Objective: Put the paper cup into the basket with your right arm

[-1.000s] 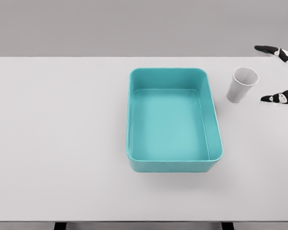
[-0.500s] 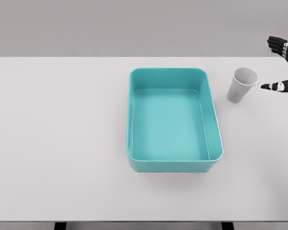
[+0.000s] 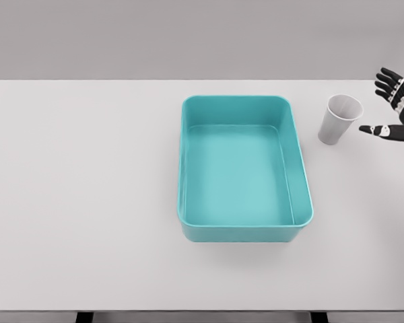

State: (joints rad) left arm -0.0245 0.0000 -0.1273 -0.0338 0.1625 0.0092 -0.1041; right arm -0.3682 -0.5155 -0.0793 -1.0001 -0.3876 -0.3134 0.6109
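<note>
I see everything from one camera on my head. It looks down and forward at the white bench [image 3: 87,202] from up high, a good way off. The bench fills most of the view, with its near edge at the bottom and a gray wall past its far edge. My right hand [image 3: 396,108] pokes in at the right edge. There is no second view to share with.
</note>
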